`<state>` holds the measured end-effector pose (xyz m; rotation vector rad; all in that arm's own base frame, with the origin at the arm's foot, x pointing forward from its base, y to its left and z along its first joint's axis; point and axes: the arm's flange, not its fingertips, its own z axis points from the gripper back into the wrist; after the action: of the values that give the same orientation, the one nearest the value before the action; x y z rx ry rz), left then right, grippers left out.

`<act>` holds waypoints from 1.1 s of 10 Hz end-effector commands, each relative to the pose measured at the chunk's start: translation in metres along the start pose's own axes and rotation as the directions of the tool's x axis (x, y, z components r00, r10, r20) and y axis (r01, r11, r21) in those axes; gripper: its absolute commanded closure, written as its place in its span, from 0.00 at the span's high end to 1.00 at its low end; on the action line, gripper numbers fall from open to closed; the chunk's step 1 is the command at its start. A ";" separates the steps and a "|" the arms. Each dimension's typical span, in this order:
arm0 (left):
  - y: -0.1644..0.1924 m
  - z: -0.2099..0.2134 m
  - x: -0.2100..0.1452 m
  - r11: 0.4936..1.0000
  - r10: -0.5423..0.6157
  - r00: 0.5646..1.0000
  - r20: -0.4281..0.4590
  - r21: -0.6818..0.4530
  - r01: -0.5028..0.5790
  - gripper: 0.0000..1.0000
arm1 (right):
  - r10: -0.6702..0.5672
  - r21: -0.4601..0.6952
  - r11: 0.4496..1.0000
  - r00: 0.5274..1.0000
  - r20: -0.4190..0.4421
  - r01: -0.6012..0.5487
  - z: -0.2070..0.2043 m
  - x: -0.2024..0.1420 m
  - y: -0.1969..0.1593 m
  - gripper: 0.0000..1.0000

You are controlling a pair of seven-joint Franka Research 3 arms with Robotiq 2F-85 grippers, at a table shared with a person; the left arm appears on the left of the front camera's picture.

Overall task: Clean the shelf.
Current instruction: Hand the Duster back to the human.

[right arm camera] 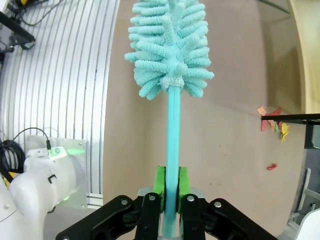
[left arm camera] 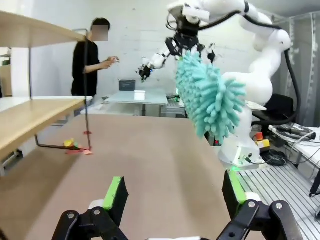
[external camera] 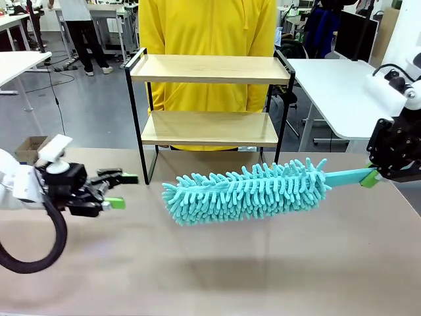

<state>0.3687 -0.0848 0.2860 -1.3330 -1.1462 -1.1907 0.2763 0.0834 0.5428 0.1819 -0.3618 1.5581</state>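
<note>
We see right tool (right arm camera: 169, 192) pinching turquoise duster (external camera: 247, 191) by handle, fluffy head held well above table (external camera: 210, 276), in front of shelf (external camera: 209, 99). Left tool (external camera: 117, 191) spread wide, holding nothing, low over table's left side. Person in yellow (external camera: 207, 26) behind shelf.

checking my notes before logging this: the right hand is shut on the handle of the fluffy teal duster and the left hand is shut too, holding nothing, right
Not quite. The left hand is open, not shut: the left wrist view shows its green pads wide apart with nothing between them. The rest holds: the right hand is shut on the handle of the fluffy teal duster.
</note>
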 end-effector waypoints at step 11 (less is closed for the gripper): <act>-0.032 -0.087 0.005 0.994 -0.093 0.993 0.080 -0.047 0.096 1.00 | 0.019 0.004 1.000 0.999 0.032 -0.019 0.000 -0.001 -0.001 0.13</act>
<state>0.3595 -0.1692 0.2904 -1.4032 -1.1841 -1.2558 0.2764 0.0833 0.5426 0.1816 -0.3614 1.5578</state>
